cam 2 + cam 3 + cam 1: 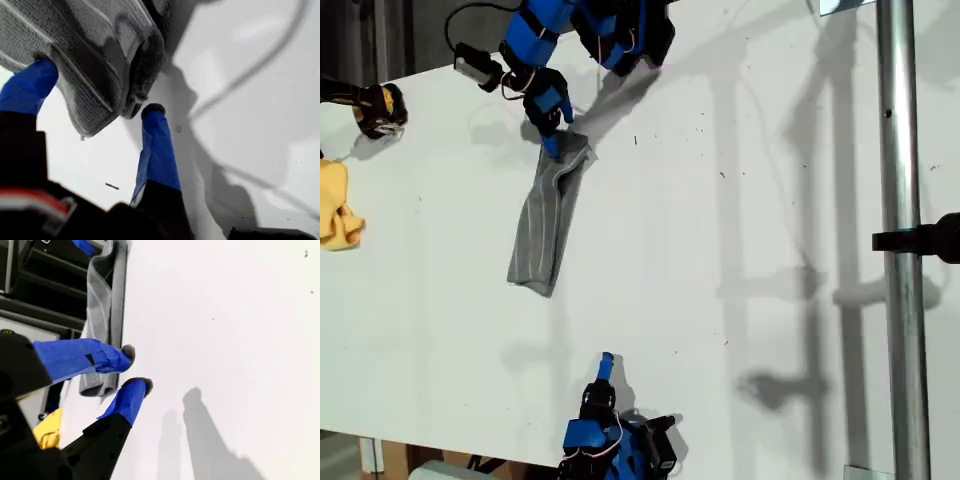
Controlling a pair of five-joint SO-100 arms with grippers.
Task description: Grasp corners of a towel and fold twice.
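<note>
My second gripper point(606, 362) empty, apart; first gripper point(553, 143) spread over ribbed, crumpled towel point(548, 215).

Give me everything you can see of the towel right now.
The towel is thin dark-grey woven cloth with fine white pinstripes, bunched into a long, narrow, rumpled strip flat on the white table. One end lies at my first gripper, whose open blue fingers straddle its folded edge. The other end points toward my second gripper, which is apart from it.
</note>
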